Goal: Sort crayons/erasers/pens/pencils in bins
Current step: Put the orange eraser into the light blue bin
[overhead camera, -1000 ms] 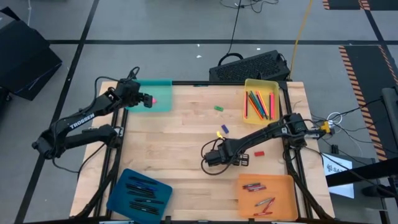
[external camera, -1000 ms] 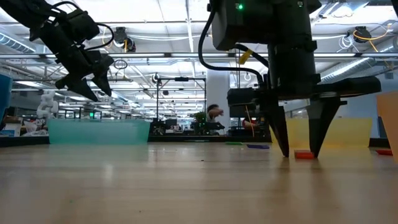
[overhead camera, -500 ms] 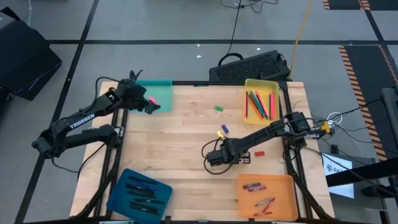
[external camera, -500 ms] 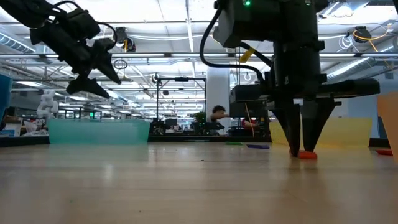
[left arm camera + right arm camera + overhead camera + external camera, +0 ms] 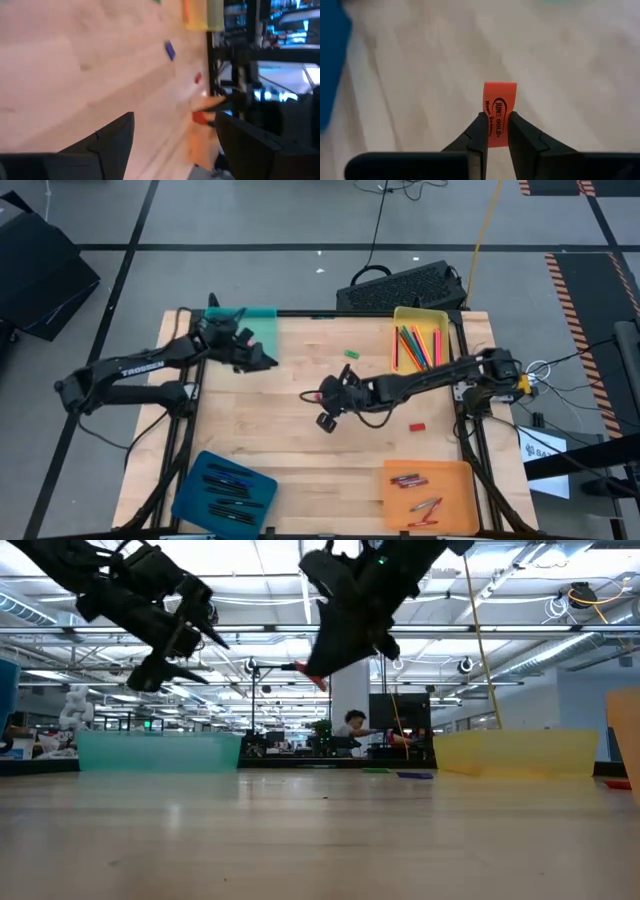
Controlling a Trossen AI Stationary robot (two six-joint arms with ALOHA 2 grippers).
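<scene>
My right gripper (image 5: 324, 408) hangs above the middle of the table, shut on a small orange-red eraser (image 5: 499, 112), which also shows high in the low view (image 5: 312, 677). My left gripper (image 5: 260, 360) stands open in the air just off the teal bin (image 5: 262, 320), toward the table's middle, with nothing between its fingers (image 5: 112, 142). A green eraser (image 5: 352, 354), a blue eraser (image 5: 361, 387) and a red eraser (image 5: 418, 426) lie flat on the wood. My right gripper pinches the orange-red eraser between its two fingers, by the near end of its printed sleeve (image 5: 498, 131). The rest of the eraser sticks out past the fingertips. In the low view the fingers slant down toward the table's left. The eraser is lifted clear of the table.
The yellow bin (image 5: 441, 317) at the far right holds pencils. The orange bin (image 5: 452, 472) at the near right holds crayons, and the dark blue bin (image 5: 196, 475) at the near left holds pens.
My right gripper has shut on the orange-red eraser on the table, lifted it clear and carried it up and toward the table's left and far side, tipping as it went. My left gripper has moved from over the teal bin toward the table's middle.
</scene>
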